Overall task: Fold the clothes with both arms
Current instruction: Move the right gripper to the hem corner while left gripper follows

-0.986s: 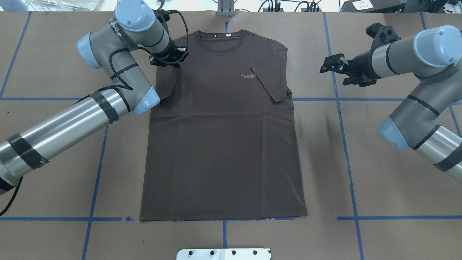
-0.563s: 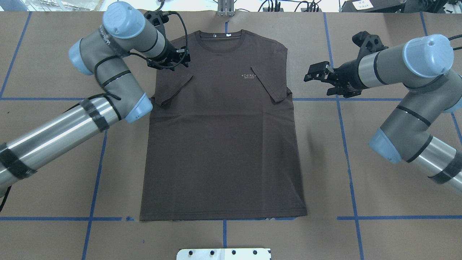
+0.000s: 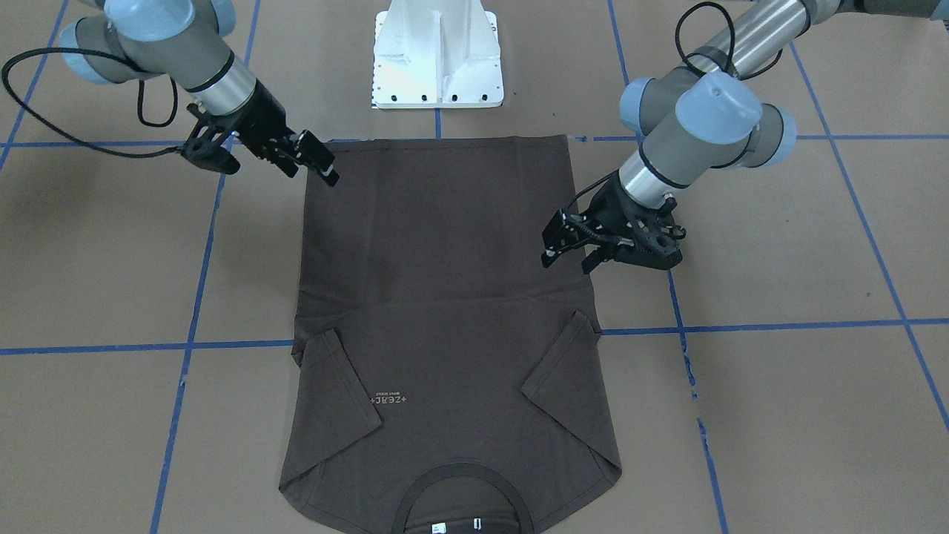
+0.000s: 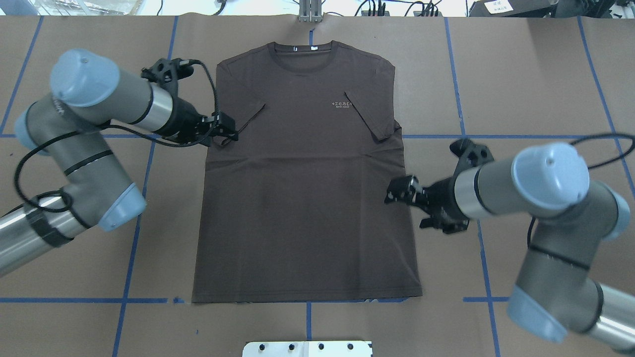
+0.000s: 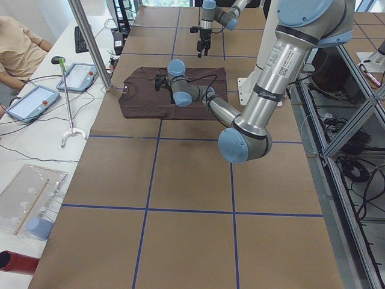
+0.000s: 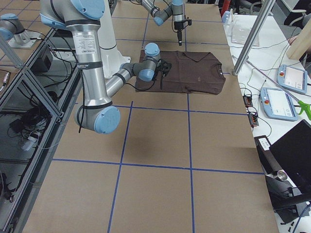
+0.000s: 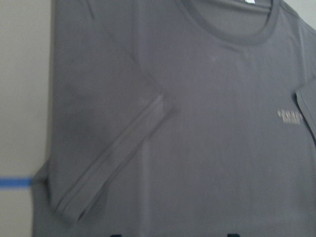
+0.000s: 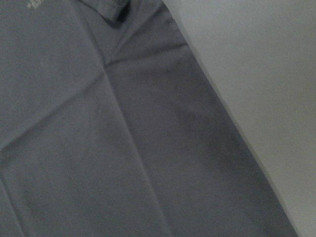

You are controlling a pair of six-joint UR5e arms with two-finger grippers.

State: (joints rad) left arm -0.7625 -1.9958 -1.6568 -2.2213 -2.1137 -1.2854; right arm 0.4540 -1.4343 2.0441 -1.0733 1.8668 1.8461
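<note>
The left arm reaches in over the brown surface, and its left end effector sits at the T-shirt's left edge, just beside the cuff of the folded-in sleeve, its fingers spread and gripping nothing. The dark brown T-shirt lies flat in the middle of the surface, collar away from the robot, both sleeves turned onto the chest. The right end effector, also released and empty, hangs over the shirt's right edge at mid-body, on the right arm.
</note>
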